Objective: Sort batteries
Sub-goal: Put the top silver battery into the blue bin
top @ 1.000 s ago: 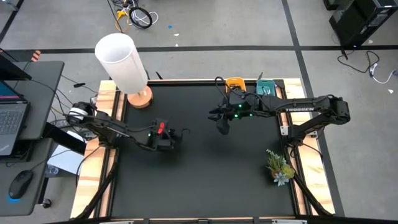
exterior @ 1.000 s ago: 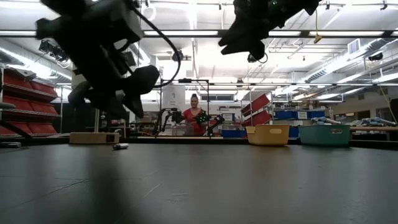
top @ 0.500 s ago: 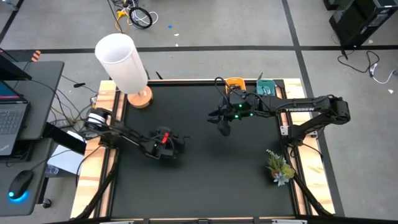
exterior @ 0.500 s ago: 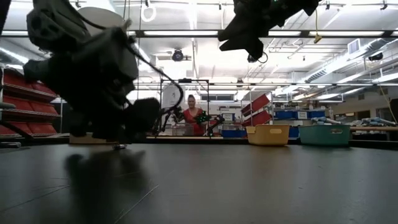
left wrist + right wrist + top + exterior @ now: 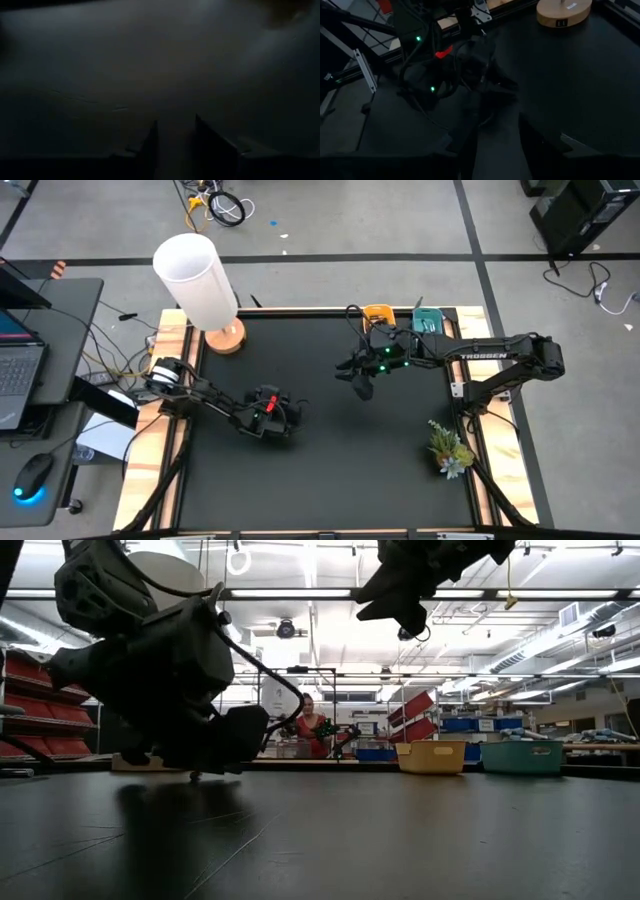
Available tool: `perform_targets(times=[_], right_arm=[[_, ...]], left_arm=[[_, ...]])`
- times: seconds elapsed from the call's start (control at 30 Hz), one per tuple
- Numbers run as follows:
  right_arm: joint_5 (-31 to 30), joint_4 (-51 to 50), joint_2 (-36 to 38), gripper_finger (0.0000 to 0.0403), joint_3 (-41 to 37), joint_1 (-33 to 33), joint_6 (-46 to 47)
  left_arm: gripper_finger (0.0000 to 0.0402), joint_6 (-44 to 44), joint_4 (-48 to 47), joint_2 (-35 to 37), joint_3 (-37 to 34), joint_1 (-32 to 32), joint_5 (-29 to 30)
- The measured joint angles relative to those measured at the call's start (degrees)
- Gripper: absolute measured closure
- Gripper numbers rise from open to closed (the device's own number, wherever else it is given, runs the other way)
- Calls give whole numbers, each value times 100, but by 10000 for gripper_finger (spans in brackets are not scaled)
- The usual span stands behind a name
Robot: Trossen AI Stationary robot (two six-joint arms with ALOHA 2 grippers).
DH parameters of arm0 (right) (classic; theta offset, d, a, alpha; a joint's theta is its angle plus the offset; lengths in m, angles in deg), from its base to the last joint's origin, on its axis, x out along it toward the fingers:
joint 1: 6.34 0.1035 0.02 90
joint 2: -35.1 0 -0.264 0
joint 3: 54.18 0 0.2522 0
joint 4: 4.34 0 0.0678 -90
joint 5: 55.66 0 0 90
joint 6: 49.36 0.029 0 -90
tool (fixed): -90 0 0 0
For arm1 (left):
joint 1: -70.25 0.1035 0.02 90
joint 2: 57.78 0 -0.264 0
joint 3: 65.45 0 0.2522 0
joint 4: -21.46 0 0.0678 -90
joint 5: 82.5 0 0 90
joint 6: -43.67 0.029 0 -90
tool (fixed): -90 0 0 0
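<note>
My left gripper (image 5: 290,417) (image 5: 175,140) is low over the black table (image 5: 330,470), left of its middle. Its fingers are open and nothing shows between them. In the low view a small pale battery (image 5: 195,777) lies on the table just below my left gripper (image 5: 235,745); how far apart they are I cannot tell. My right gripper (image 5: 360,388) (image 5: 400,610) (image 5: 497,140) hangs high over the far middle of the table, open, with nothing seen between its fingers. No other batteries show.
A yellow tray (image 5: 378,313) (image 5: 431,756) and a teal tray (image 5: 427,321) (image 5: 522,756) stand at the far right edge. A white lamp (image 5: 196,278) on a wooden base stands at the far left corner. A small plant (image 5: 448,448) sits at the right edge.
My left gripper has sunk from well above the table to just over it, and has drifted a little toward the near edge. My right gripper has kept its place.
</note>
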Motion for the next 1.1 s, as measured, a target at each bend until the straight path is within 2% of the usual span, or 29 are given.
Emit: perform_targets(times=[0.27,0.6,0.83,1.1], right_arm=[[9,5,13,252,0,-17,-135],[9,-182,13,252,0,-131,-151],[20,-476,13,252,0,-144,-168],[35,-473,13,252,0,-142,-13]], left_arm=[[389,-133,178,-13,1,-8,-346],[398,21,289,-28,81,33,-248],[400,174,-49,231,152,43,-213],[400,1455,-248,954,150,38,258]])
